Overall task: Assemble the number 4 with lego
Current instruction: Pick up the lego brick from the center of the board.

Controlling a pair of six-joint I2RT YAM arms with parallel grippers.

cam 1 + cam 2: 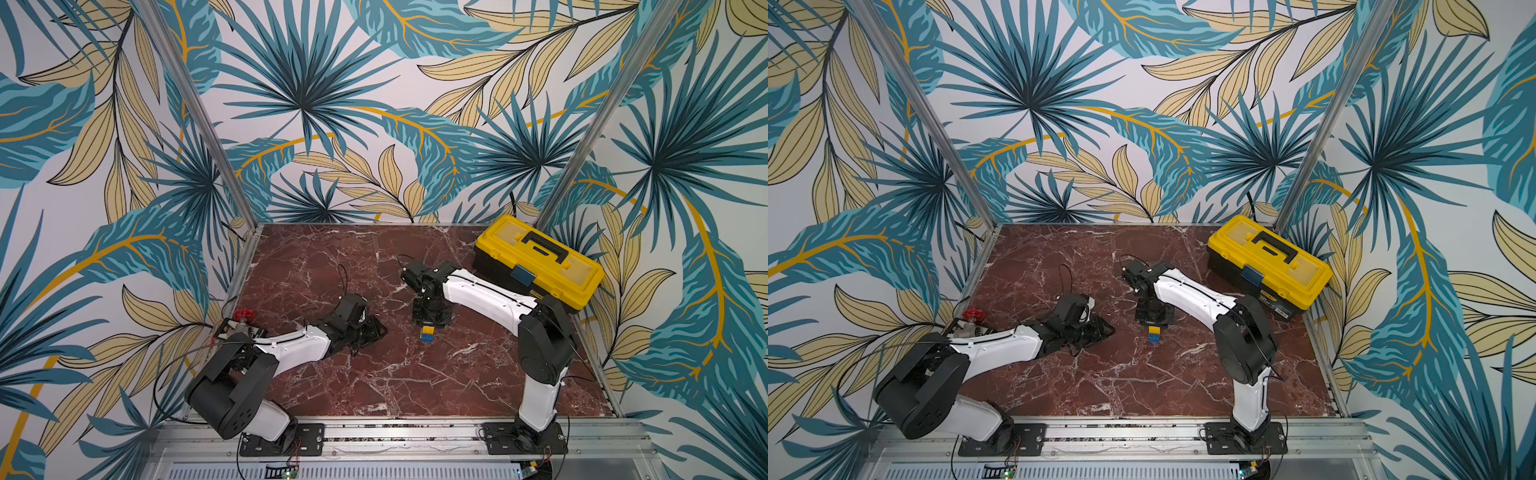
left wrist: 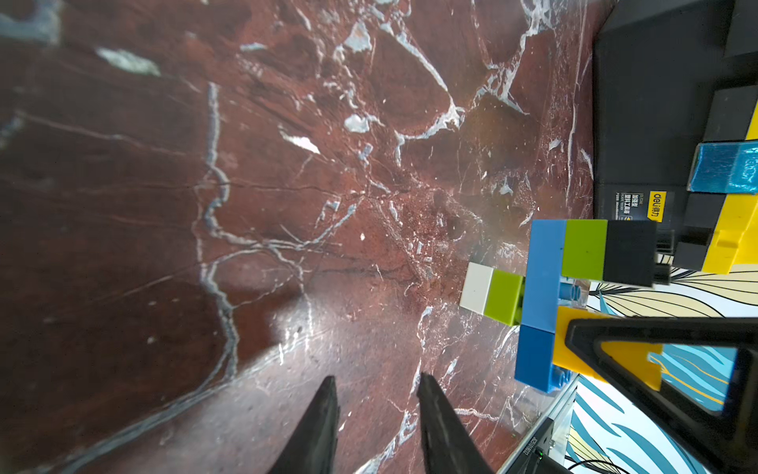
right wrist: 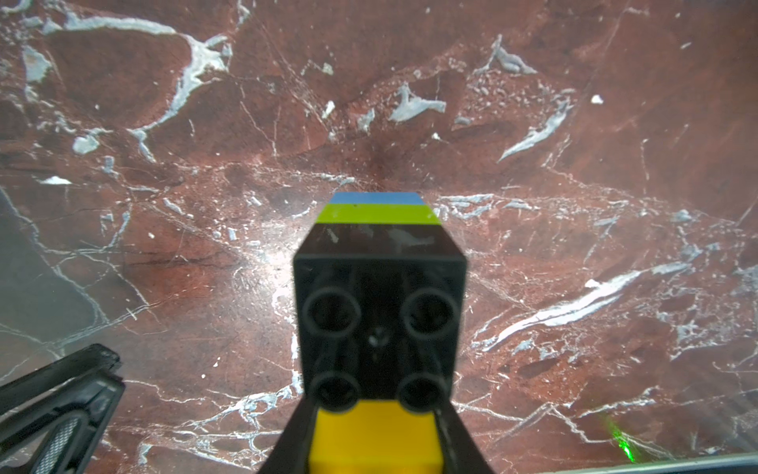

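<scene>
The number 4 (image 2: 541,279) hangs upright under my right gripper (image 3: 375,414), which is shut on its yellow brick (image 3: 375,439). In the left wrist view I see a light-blue crossbar with a dark-blue brick (image 2: 533,357), a lime-green and black stub (image 2: 629,252), and a green and white tail (image 2: 476,287) pointing at the marble. Whether the white end touches the table I cannot tell. In both top views only yellow and blue (image 1: 427,333) (image 1: 1154,333) show below the right gripper (image 1: 428,325) (image 1: 1154,325). My left gripper (image 2: 377,390) (image 1: 384,330) lies low to the left, open and empty.
A big yellow and black toolbox (image 1: 540,262) (image 1: 1271,262) stands at the back right corner, close behind the right arm. A red valve wheel (image 1: 241,314) sits at the table's left edge by the left arm. Aluminium rails (image 1: 415,434) border the marble table.
</scene>
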